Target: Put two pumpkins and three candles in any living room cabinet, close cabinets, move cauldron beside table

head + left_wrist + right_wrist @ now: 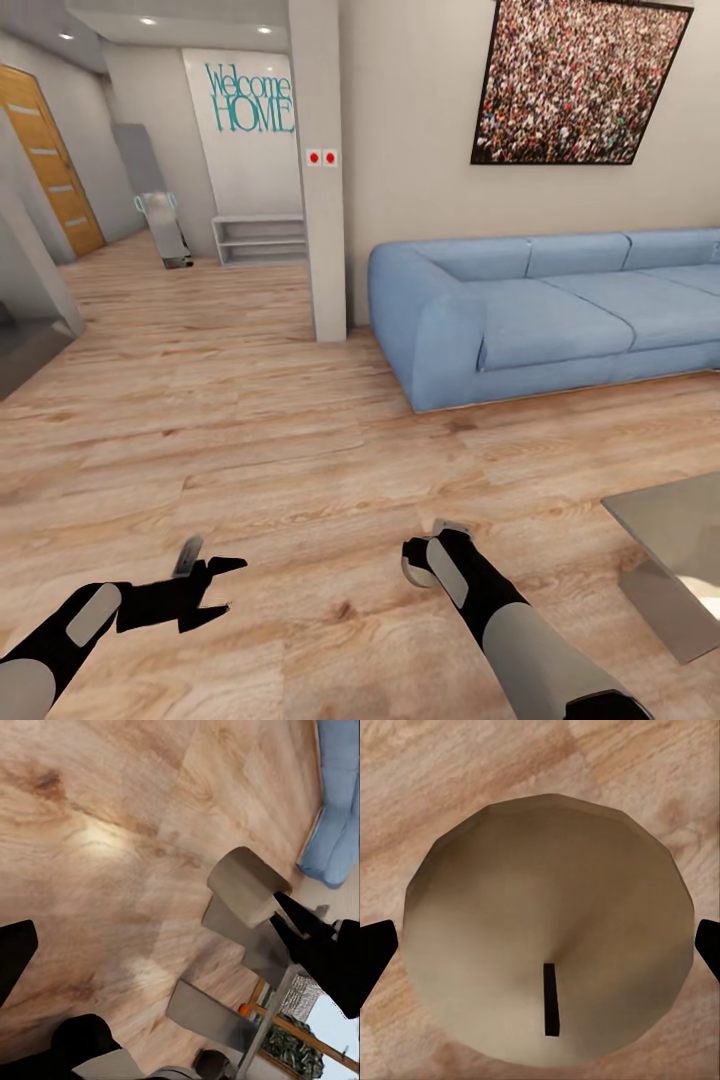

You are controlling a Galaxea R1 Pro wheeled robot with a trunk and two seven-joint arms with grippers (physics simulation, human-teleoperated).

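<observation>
Beige candle [547, 945], one, in right hand [420, 562]

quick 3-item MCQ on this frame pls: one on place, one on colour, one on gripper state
1. Where is the sofa?
A. Against the wall under the framed picture
B. Beside the wooden door
C. Behind the robot

2. What colour is the sofa?
A. Grey
B. Light blue
C. Brown

3. What is the right gripper doing?
A. Open, empty
B. Shut on a candle
C. Shut on a pumpkin

Key: 1 A, the sofa sits below the framed picture. 2 B, its cushions are light blue. 3 B, the right gripper has a dark finger at each side of the candle, wick showing.
</observation>
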